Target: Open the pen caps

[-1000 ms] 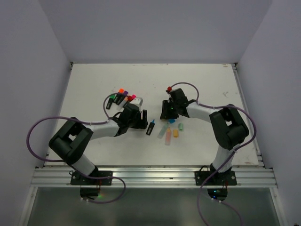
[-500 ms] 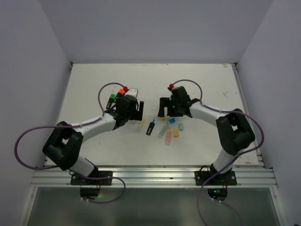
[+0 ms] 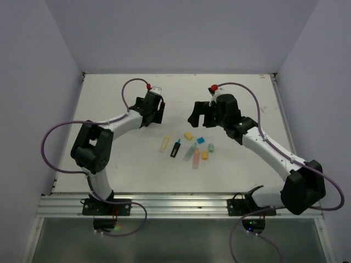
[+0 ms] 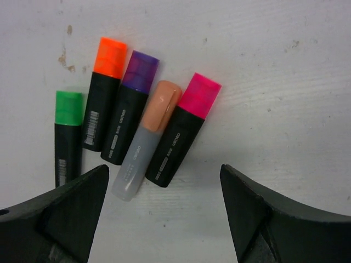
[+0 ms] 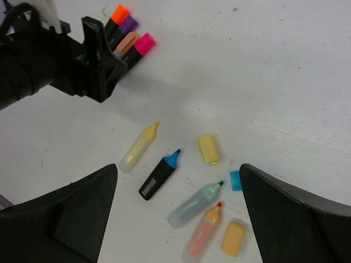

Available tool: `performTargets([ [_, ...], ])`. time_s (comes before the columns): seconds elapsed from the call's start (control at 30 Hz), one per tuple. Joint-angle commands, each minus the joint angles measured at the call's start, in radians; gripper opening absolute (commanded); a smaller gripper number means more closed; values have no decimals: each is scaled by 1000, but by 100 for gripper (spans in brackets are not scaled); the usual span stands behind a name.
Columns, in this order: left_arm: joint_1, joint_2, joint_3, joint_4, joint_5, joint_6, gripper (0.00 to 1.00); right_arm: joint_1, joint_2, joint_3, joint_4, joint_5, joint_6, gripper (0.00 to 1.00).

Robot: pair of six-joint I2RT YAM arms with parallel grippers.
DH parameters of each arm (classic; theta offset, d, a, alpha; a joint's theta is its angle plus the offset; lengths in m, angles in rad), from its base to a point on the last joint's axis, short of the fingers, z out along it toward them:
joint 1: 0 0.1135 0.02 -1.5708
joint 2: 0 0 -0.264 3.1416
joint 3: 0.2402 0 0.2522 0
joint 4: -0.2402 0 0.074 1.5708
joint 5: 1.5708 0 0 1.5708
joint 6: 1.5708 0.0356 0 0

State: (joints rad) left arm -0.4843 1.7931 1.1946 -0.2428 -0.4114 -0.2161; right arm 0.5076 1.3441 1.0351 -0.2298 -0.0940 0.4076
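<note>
Jaws wide, empty: left gripper (image 4: 163, 167) over glossy blocky-capped highlighters (image 4: 123, 131), right gripper (image 5: 178, 167) over translucent uncapped pastel pens (image 5: 192, 205).

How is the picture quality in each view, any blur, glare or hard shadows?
Top view: even, diffuse light, no glare, but the loose pens are tiny. Left wrist view: capped pens sharp, print visible; the left end effector frames the bottom, dark and soft. Right wrist view: crisp, faint shadow beside the left arm.
</note>
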Motion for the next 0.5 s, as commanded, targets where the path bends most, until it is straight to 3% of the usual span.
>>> performTargets([
  [0.0,12,69,80,-50,32,50,85,2,-60,-30,-11,37,-26,98],
  [0.27,15,149,99,-30,74,60,65,2,-103,-55,-14,45,-36,98],
  [0.47,15,213,135,-35,77,66,64,2,-106,-61,-26,45,-39,98],
])
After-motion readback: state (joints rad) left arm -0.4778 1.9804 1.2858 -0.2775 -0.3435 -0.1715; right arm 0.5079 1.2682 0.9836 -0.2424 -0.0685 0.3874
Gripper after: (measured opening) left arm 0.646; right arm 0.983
